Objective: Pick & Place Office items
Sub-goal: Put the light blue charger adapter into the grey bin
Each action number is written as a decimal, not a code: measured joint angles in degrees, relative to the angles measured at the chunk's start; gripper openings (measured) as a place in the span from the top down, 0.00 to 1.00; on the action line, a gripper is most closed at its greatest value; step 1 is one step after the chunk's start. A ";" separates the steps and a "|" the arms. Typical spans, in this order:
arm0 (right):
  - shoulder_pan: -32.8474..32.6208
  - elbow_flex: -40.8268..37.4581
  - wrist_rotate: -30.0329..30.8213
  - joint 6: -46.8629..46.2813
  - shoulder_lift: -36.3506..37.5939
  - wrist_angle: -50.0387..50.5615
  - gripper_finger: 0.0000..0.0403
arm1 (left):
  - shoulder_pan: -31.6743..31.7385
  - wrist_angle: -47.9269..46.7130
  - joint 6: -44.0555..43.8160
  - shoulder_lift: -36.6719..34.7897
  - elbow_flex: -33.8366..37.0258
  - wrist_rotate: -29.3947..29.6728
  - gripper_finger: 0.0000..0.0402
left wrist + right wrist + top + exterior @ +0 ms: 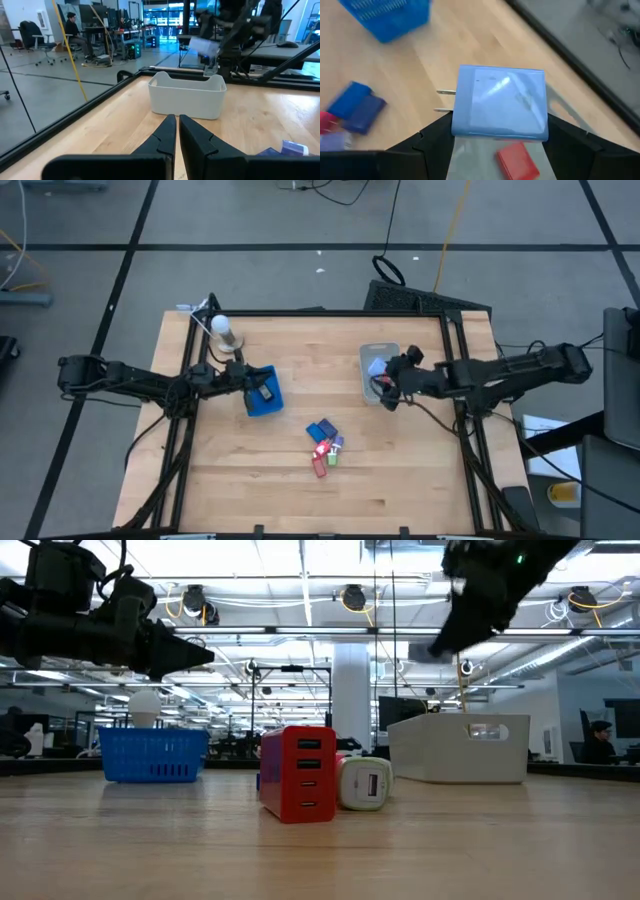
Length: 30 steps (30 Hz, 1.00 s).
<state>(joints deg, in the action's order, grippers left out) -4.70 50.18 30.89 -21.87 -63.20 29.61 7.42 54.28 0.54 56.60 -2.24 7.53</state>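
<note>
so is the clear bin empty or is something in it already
Not empty: a red charger lies inside the clear bin, under the light blue one held in the right hand.

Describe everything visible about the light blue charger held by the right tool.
The light blue charger is a flat, glossy rectangular plastic block with rounded corners and two metal prongs sticking out of one side. It is clamped between the dark fingers of the right tool, lifted off the table, directly above the clear bin. A red block lies in the bin beneath it. Only the fingers touch it.
</note>
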 joint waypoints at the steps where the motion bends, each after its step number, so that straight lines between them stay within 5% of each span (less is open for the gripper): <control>1: 1.17 -0.02 -0.46 -1.10 -0.97 1.53 0.38 | 0.02 0.00 0.37 0.00 0.00 0.02 0.94; 6: 7.48 -0.10 -1.41 -8.83 -4.10 8.44 0.38 | 0.00 0.00 0.36 0.00 0.00 0.01 0.94; 13: 13.68 -0.10 -8.90 -7.43 -9.68 8.47 0.38 | 0.00 0.22 0.31 0.00 0.00 0.00 0.94; 30: 16.01 -0.08 -13.24 -5.64 -17.35 8.76 0.38 | 0.00 0.42 0.44 0.00 0.00 -0.07 0.94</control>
<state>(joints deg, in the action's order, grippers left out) 11.31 50.11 17.65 -27.51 -80.55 38.37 7.42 54.70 0.97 56.60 -2.24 7.46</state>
